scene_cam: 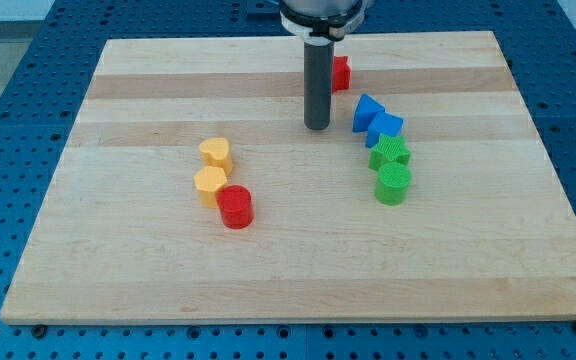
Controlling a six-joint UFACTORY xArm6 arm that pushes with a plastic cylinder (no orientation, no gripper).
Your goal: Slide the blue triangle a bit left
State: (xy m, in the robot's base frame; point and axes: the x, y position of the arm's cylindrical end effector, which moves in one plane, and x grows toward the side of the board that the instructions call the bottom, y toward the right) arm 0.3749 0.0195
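Observation:
The blue triangle [367, 110] lies right of the board's middle, near the view's top. A second blue block [385, 128], shape unclear, touches it on the lower right. My tip [316, 126] rests on the board just left of the blue triangle, a short gap apart. The rod rises straight up from it to the view's top.
A red block [341, 73] sits behind the rod. A green block [390, 153] and a green cylinder [393, 184] lie below the blue blocks. A yellow heart [216, 154], a yellow block [210, 183] and a red cylinder [235, 207] cluster left of centre on the wooden board [118, 260].

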